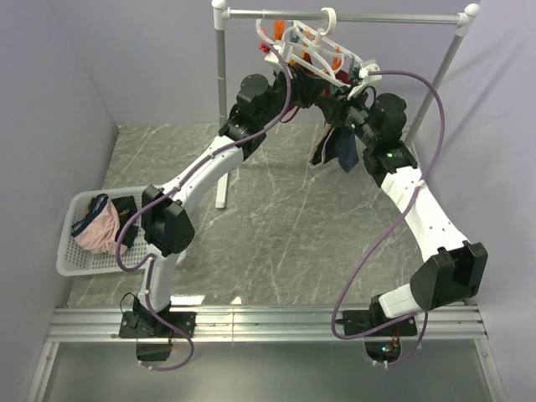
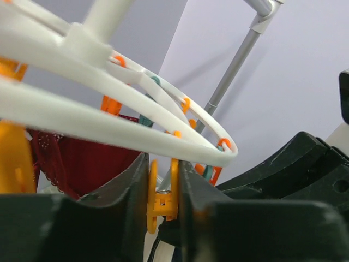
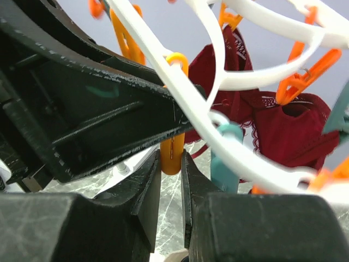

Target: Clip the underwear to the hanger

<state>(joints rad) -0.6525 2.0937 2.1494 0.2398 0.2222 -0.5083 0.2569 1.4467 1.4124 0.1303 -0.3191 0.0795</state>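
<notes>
The white ring hanger (image 1: 311, 43) hangs from the rail, and both arms reach up to it. In the left wrist view its ring (image 2: 109, 128) crosses above my left gripper (image 2: 162, 188), which is shut on an orange clip (image 2: 161, 203), squeezing its two handles together. My right gripper (image 3: 172, 161) is shut on the lower end of an orange clip (image 3: 173, 144) under the ring (image 3: 191, 109). The navy underwear (image 1: 342, 151) with its beige lining dangles below the grippers' meeting point (image 1: 325, 96). What holds its top edge is hidden.
A maroon-red garment (image 3: 289, 131) is clipped to the hanger and also shows in the left wrist view (image 2: 82, 164). The grey rail stand (image 1: 221, 109) holds the hanger. A white basket (image 1: 71, 264) at the left holds a pink garment (image 1: 99, 230).
</notes>
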